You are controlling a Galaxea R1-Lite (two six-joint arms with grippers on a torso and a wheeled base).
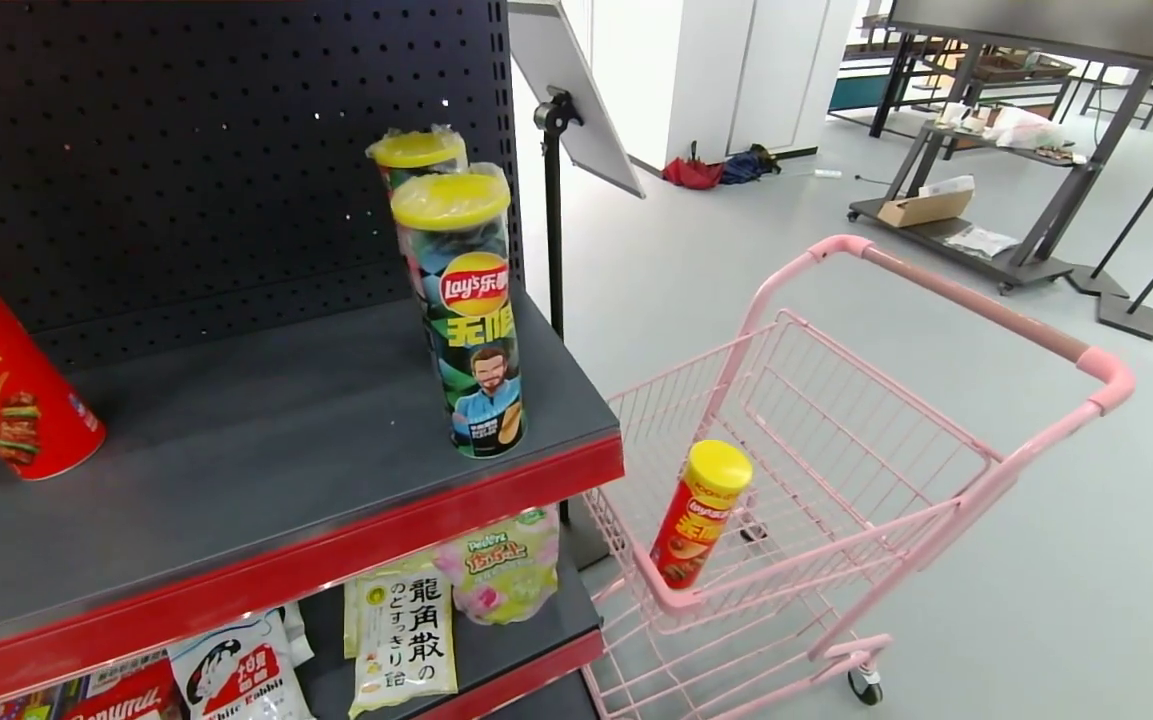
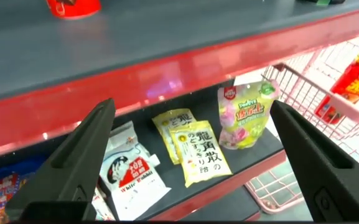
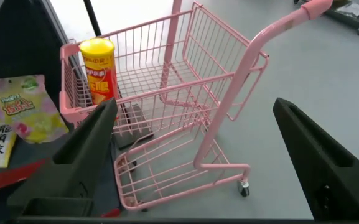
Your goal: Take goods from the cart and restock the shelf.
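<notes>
At the left end of the dark grey upper shelf board with a red front edge [image 1: 336, 545], a red cardboard crisp tube [image 1: 11, 390] stands leaning, partly cut off by the edge of the head view. Near the board's right end two tall green-and-black crisp tubes with yellow lids stand upright, the nearer tube [image 1: 466, 320] close to the front edge and the farther tube [image 1: 418, 155] right behind it by the black pegboard back [image 1: 186, 150].

On the lower shelf board [image 1: 496, 650] lie, from left to right, a white sweets bag [image 2: 132, 177], two overlapping yellow-and-white sachets [image 2: 191, 146] and a pale green pouch [image 2: 246, 115]. The left gripper [image 2: 191, 168] hangs in front of this lower shelf, its jaws wide apart and holding nothing.

Right of the shelf stands a pink wire shopping cart [image 1: 1106, 372] on the grey floor. A red crisp tube with a yellow lid [image 1: 701, 510] stands in the basket's corner nearest the shelf, tilted a little in the head view. The right gripper [image 3: 195, 168] hangs near the cart, facing it, jaws spread apart and holding nothing.

Far right, a dark metal rack [image 1: 1021, 265] carries a cardboard box [image 1: 921, 208].
</notes>
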